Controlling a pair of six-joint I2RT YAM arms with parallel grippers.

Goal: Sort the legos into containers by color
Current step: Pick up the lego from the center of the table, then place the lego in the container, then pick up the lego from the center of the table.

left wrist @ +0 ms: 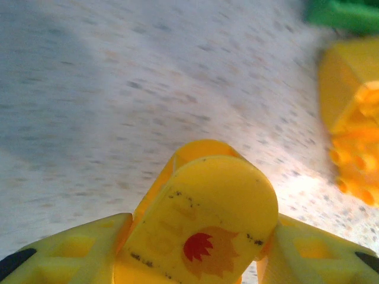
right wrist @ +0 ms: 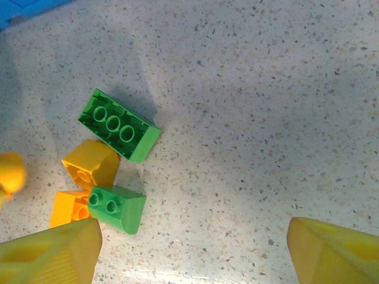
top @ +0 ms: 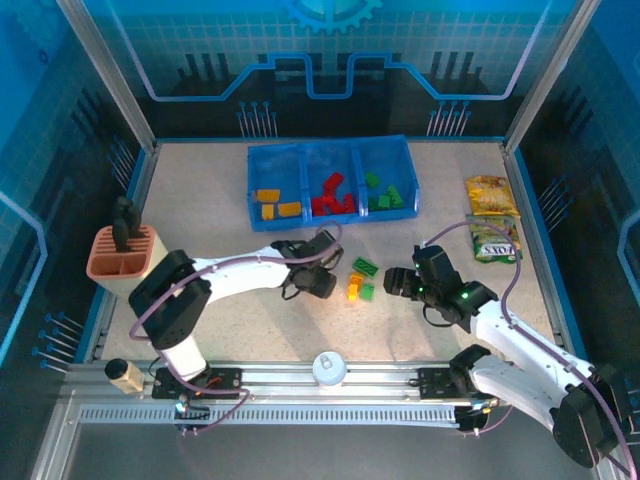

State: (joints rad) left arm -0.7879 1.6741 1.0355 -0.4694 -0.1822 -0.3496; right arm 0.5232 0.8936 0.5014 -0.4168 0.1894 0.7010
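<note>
Yellow-fingered right jaws stand wide and hold nothing, at 3 o'clock of four loose legos point(top: 360, 280) on the speckled counter point(right wrist: 266, 106): a long green brick point(right wrist: 118, 125), a yellow brick point(right wrist: 90, 164), an orange brick point(right wrist: 68, 207) and a short green brick point(right wrist: 117, 207), huddled close. At their 9 o'clock, the left jaws pinch a rounded yellow piece point(left wrist: 207, 219) bearing a red mark. At 12 o'clock, the blue tray point(top: 275, 168) holds yellow-orange bricks point(top: 278, 205) in its 9 o'clock compartment, red bricks point(top: 332, 198) in the middle and green bricks point(top: 385, 195) at 3 o'clock.
</note>
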